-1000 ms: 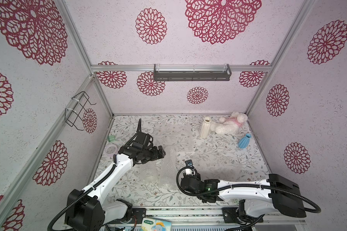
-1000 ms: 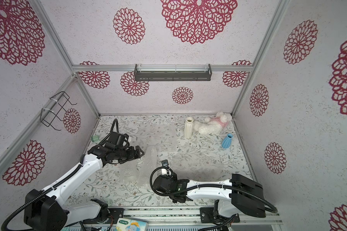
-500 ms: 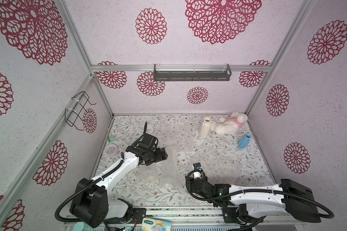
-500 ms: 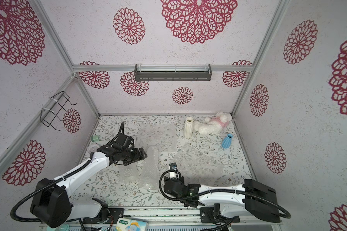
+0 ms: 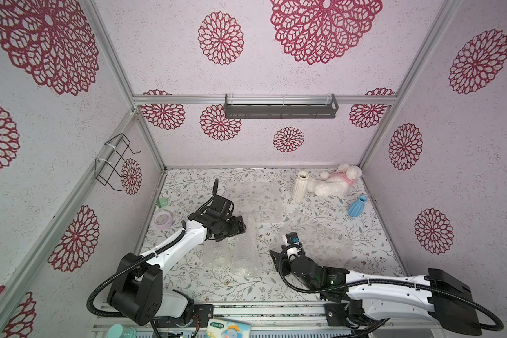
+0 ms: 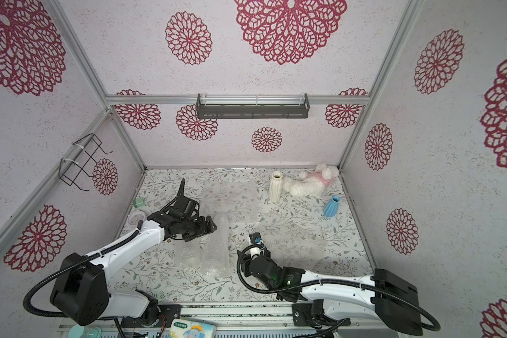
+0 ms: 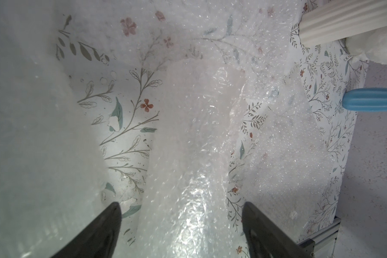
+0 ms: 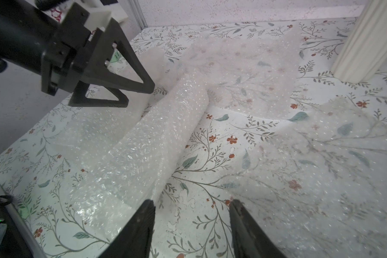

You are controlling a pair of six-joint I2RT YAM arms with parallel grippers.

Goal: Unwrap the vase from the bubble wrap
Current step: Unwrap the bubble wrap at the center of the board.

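Bubble wrap (image 5: 244,248) is laid as a long loose roll mid-table, between the two arms. A glassy lump (image 5: 217,257) under wrap, just beside its near end, is judged to be the vase, unconfirmed. The left gripper (image 7: 181,207) is held over the roll, jaws wide apart, with the roll seen between them but not pinched. The right gripper (image 8: 192,207) is set low just beside the roll's free edge, jaws apart, only bare table between them. Step judged: a free edge is to be caught and peeled back. One layer only should be pinched at the edge while the bundle is steadied by the other arm. The pull is best taken slowly across the roll, so the contents are rolled out, not dragged. The wrap is see-through and slippery, so a missed or double-layer pinch is likely. The table (image 5: 188,281) is flat and floral-printed. Spare flat sheets (image 5: 256,199) are spread behind and could be snagged. A white ribbed vase (image 5: 300,188), blue vase (image 5: 357,206) and plush toy (image 5: 338,184) are placed close together at the back right. The walls are patterned with red rosettes, and a grey shelf (image 5: 280,109) is fixed to the back wall.
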